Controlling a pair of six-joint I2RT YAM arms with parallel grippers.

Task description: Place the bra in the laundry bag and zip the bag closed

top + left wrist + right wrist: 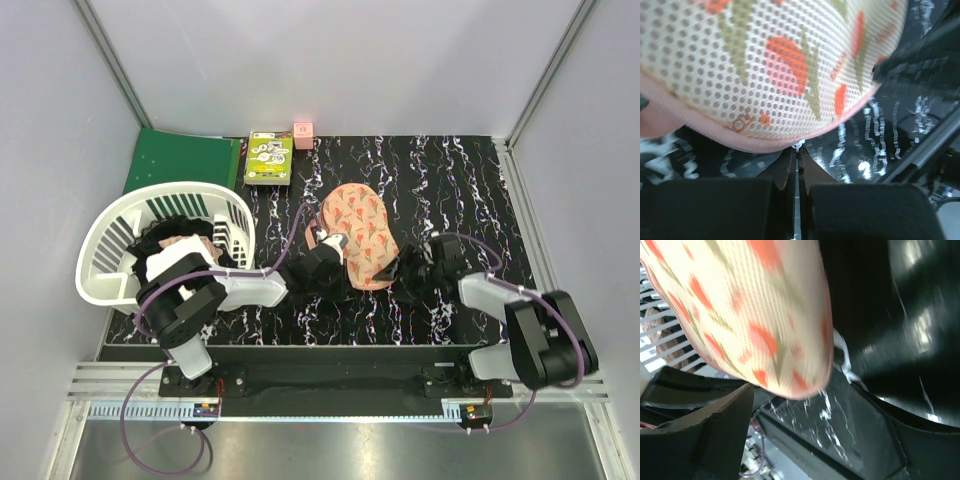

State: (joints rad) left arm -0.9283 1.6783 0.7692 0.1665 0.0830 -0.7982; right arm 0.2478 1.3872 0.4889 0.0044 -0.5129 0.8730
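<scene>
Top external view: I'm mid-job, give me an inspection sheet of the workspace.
Surface: black white-veined table.
Job's things: laundry bag lies centre, between both arms; bra not identifiable, and the pinkish fabric in the basket cannot be confirmed as it.
Clutter: white basket on the left; green folder, green box and pink cube at the far edge.
Grippers: left gripper shut at the bag's pink edging; right gripper open at the bag's near end.
Cables: purple cables loop along both arms.
Surroundings: white walls.

The bench (pixel 470 180) has a black top with white squiggly lines. Plain pale walls (pixel 330 60) stand around it, with shiny metal bars (pixel 112 62) in the corners.
</scene>
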